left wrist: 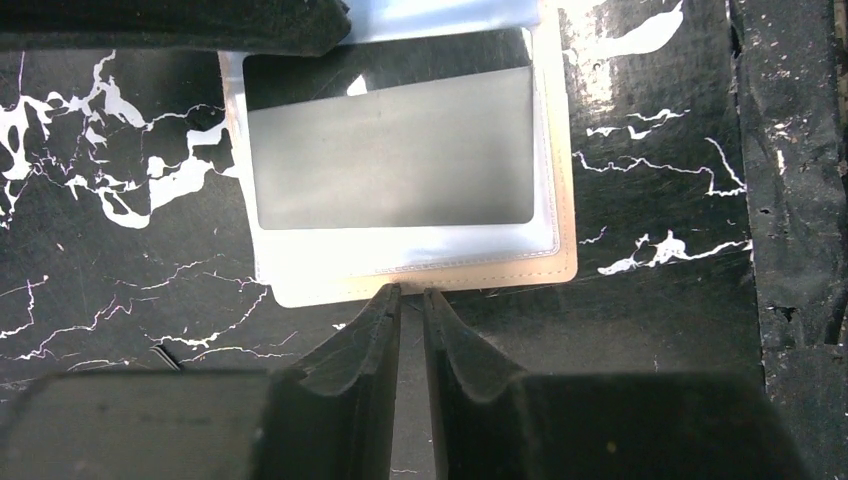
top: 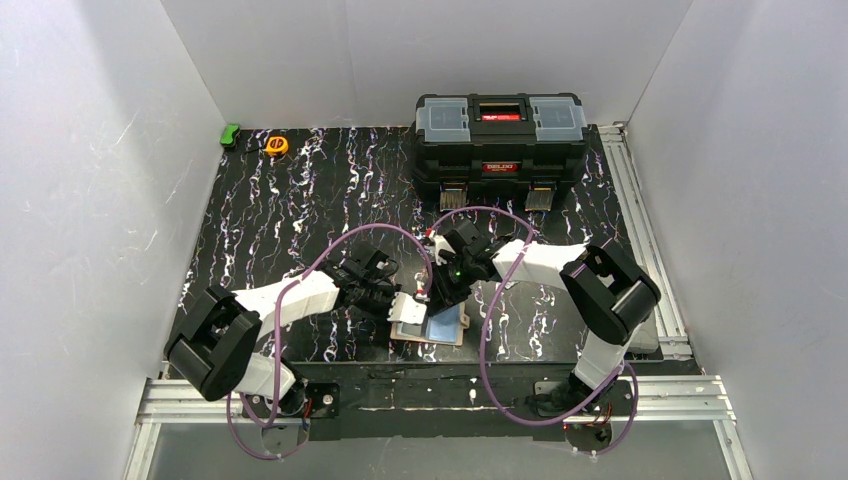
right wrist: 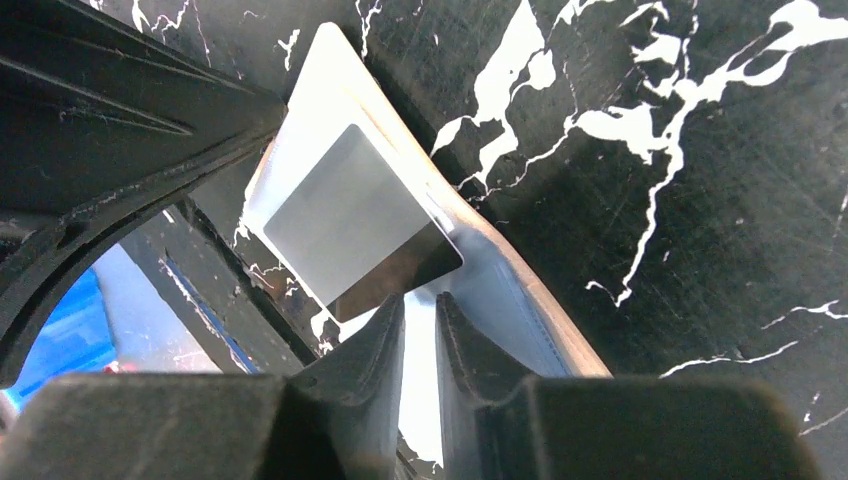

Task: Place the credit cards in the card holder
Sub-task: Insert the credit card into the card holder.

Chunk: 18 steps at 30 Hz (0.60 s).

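The card holder lies open near the table's front edge, cream-rimmed with a pale blue inside. In the left wrist view a grey credit card sits slightly askew under the clear pocket of the card holder. My left gripper has its tips at the holder's cream edge, with a narrow gap and nothing between them. My right gripper hovers over the card holder, slightly open. The corner of the card lies just beyond the right gripper's left fingertip, not pinched. From above, the left gripper and right gripper meet over the holder.
A big black toolbox stands at the back centre. An orange tape measure and a green object lie in the far left corner. Aluminium rails run along the right edge. Purple cables loop over both arms.
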Available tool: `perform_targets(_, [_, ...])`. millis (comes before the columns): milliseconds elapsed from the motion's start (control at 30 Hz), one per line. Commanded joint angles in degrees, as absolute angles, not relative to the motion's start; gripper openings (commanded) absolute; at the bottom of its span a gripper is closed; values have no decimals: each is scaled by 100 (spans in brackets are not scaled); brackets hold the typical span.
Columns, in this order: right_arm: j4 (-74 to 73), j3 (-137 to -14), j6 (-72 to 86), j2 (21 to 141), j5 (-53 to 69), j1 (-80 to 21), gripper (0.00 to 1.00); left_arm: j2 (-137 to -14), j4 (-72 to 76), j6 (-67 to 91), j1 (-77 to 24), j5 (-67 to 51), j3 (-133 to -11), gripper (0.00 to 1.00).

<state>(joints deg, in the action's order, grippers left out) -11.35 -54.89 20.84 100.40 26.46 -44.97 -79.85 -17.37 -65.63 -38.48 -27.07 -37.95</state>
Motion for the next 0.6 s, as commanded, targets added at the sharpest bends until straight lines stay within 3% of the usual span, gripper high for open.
perform_targets(0, [-931,-5378,2144,9898,2478,-4480,27,-7978,-2032,-6655,-3861,-2487,-3631,13])
perform_targets(300, [-800,-5576,2296,10121,2792,-4482,42,-8094,-1945,-6680,-3894,-2529,-3692,8])
perform_targets(567, [-836,-5790,2318,10300,2965,-4480,42,-8072,-1824,-6645,-3944,-2586,-3595,3])
